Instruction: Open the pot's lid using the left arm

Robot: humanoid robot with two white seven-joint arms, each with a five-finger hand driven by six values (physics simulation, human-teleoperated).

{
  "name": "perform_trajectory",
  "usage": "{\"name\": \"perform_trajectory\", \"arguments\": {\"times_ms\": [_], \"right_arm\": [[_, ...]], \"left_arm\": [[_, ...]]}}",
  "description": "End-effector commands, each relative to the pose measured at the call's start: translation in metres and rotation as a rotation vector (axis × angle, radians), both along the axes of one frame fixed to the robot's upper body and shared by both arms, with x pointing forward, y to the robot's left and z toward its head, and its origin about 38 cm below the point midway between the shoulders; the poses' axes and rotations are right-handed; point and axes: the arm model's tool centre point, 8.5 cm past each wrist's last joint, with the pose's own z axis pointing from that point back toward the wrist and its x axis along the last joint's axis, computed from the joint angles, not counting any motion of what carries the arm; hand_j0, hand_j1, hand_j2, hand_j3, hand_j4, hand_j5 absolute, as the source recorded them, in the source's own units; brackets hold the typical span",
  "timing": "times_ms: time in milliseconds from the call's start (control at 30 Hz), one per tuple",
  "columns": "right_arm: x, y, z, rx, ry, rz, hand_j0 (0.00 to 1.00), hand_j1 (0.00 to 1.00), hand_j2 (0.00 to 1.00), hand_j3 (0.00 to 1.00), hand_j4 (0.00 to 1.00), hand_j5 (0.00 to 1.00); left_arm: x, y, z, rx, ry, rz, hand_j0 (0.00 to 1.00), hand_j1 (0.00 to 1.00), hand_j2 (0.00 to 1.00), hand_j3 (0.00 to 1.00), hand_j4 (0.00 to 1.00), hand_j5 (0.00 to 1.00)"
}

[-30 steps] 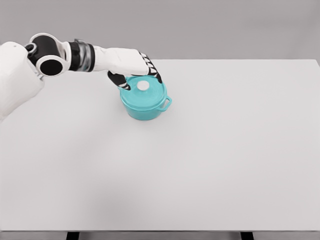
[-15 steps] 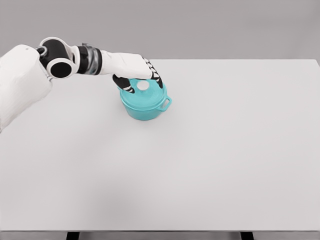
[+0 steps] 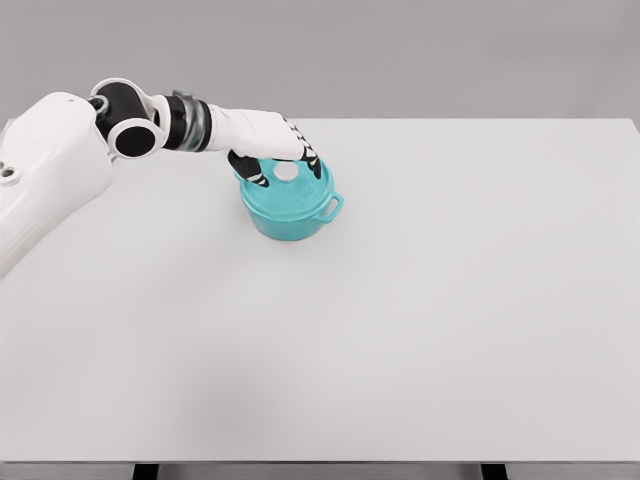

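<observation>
One teal pot (image 3: pixel 290 205), one lid (image 3: pixel 292 186) with white knob (image 3: pixel 286 172), directly beneath left hand (image 3: pixel 275 148). Fingers open round knob, not yet gripping. One white bench (image 3: pixel 420 320); grey wall (image 3: pixel 400 55) behind.

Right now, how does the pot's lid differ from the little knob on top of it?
The lid is teal and wide, covering the whole pot; the knob is white and small, sitting at the lid's centre. The lid is mostly uncovered, while the left hand holds its fingers open around the knob. Both are round and still sit on the pot.
</observation>
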Motion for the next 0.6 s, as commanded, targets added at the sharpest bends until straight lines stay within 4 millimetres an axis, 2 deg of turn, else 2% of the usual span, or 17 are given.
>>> {"name": "perform_trajectory", "arguments": {"times_ms": [0,300,400,567], "right_arm": [[0.0000,-0.0001,0.0000,0.000,0.000,0.000,1.00,1.00,1.00,1.00,1.00,1.00],[0.0000,-0.0001,0.0000,0.000,0.000,0.000,1.00,1.00,1.00,1.00,1.00,1.00],[0.0000,-0.0001,0.0000,0.000,0.000,0.000,1.00,1.00,1.00,1.00,1.00,1.00],[0.0000,-0.0001,0.0000,0.000,0.000,0.000,1.00,1.00,1.00,1.00,1.00,1.00]], "left_arm": [[0.0004,0.0001,0.0005,-0.003,0.000,0.003,0.76,0.76,0.76,0.76,0.76,0.76],[-0.0003,-0.0025,0.0001,-0.004,0.001,-0.003,0.63,0.63,0.63,0.63,0.63,0.63],[-0.0003,-0.0025,0.0001,-0.004,0.001,-0.003,0.55,0.55,0.55,0.55,0.55,0.55],[-0.0007,-0.0029,-0.0012,0.000,0.003,-0.005,0.51,0.51,0.51,0.51,0.51,0.51]]}}
